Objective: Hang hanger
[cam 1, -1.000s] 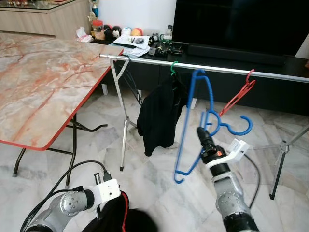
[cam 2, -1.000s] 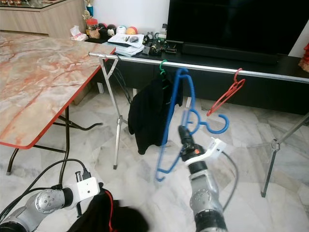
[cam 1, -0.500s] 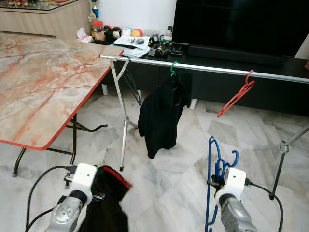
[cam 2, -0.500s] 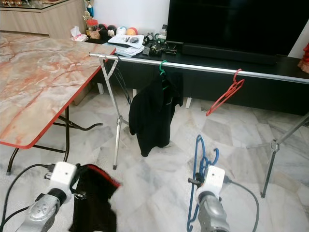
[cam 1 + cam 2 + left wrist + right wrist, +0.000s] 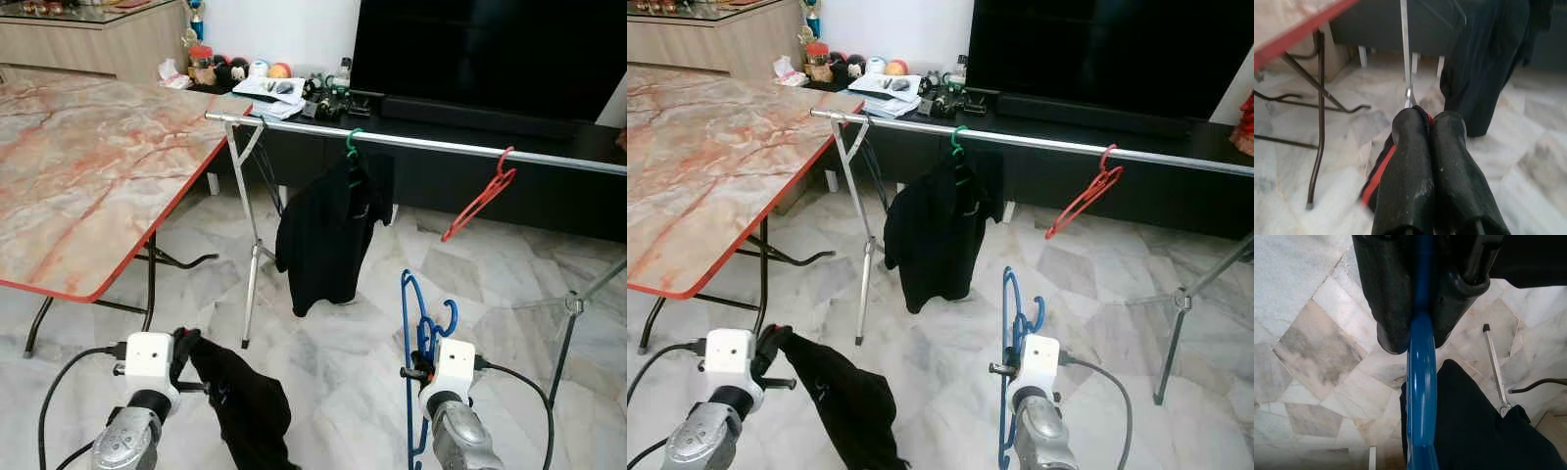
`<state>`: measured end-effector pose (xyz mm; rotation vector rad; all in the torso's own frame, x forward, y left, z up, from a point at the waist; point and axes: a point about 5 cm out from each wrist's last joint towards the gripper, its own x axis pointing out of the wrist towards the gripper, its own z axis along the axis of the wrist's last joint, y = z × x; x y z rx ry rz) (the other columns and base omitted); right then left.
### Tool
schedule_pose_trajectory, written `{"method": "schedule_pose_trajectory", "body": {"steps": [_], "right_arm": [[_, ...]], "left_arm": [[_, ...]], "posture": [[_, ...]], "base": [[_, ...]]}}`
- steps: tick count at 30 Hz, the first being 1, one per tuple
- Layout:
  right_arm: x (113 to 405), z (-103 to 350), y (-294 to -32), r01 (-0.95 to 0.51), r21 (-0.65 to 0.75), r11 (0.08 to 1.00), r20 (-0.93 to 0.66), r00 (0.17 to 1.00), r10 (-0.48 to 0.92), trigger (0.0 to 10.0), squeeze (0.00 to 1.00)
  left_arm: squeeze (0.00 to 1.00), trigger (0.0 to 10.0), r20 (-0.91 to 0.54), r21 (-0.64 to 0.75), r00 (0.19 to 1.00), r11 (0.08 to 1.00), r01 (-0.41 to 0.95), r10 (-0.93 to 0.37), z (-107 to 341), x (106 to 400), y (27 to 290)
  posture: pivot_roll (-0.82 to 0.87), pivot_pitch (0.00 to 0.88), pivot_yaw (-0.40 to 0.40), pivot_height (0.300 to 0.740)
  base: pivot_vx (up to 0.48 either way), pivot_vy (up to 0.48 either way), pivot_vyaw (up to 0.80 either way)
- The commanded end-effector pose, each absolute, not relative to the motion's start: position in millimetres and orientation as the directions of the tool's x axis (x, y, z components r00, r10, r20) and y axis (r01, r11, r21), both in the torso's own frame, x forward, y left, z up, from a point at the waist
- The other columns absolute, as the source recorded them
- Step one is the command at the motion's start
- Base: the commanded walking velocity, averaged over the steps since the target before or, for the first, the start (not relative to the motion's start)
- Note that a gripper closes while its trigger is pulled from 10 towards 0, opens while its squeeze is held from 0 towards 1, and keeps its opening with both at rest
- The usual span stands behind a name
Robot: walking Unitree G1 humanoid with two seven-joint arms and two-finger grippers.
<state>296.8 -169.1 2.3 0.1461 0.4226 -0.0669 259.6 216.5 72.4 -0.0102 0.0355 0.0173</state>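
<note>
Left eye view looks down over a pale marble floor [image 5: 333, 362] toward a silver clothes rail [image 5: 441, 145] that runs across the upper half, from about 11 o'clock to 3 o'clock. A black shirt [image 5: 328, 235] hangs from the rail on a green hanger [image 5: 352, 140] near the centre, and a red hanger [image 5: 480, 194] hangs further along at 2 o'clock. A marble-topped table [image 5: 88, 166] with a red edge fills the 9 to 10 o'clock area. Behind the rail stands a low dark cabinet with a large black television [image 5: 490, 54] at 1 o'clock.

At 5 o'clock, low in the picture and well below the rail, the right gripper [image 5: 1415, 330] is clamped on a blue hanger [image 5: 419, 338]; the right wrist view shows its two black fingers [image 5: 1388, 298] pressed against either side of the blue bar. The hanger stands roughly upright, its hook near the wrist.

At 7 o'clock the left gripper [image 5: 1429, 122] pinches a black garment [image 5: 245, 406] with red trim, fingers [image 5: 1405, 166] closed tight together, the cloth drooping toward the floor.
</note>
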Motion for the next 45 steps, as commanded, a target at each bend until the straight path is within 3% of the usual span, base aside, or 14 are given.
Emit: {"method": "schedule_pose_trajectory", "body": {"steps": [1, 9, 45], "right_arm": [[293.2, -0.1, -169.8, 0.1, 0.127, 0.987, -0.409, 0.912, -0.04, 10.0, 0.0], [288.0, -4.4, -169.1, 0.111, 0.124, 0.986, -0.415, 0.909, -0.05, 10.0, 0.0], [302.1, 5.7, -157.4, 0.053, 0.085, 0.995, -0.412, 0.911, -0.013, 10.0, 0.0]], "left_arm": [[0.0, 10.0, 0.011, -0.025, 1.0, 0.999, -0.022, 0.022, 84.4, 258.8, 214.1], [0.0, 10.0, 0.032, -0.025, 0.999, 1.0, 0.007, -0.006, 90.5, 258.2, 204.6], [0.0, 10.0, -0.004, 0.004, 1.0, 1.0, 0.022, -0.022, 100.8, 261.5, 208.4]], "posture": [[0.18, 0.0, -0.054, 0.74], [0.18, 0.0, -0.046, 0.74], [0.19, 0.0, -0.029, 0.74]], "base": [[0.0, 0.0, 0.0], [0.037, 0.0, 0.0], [0.428, 0.0, 0.0]]}}
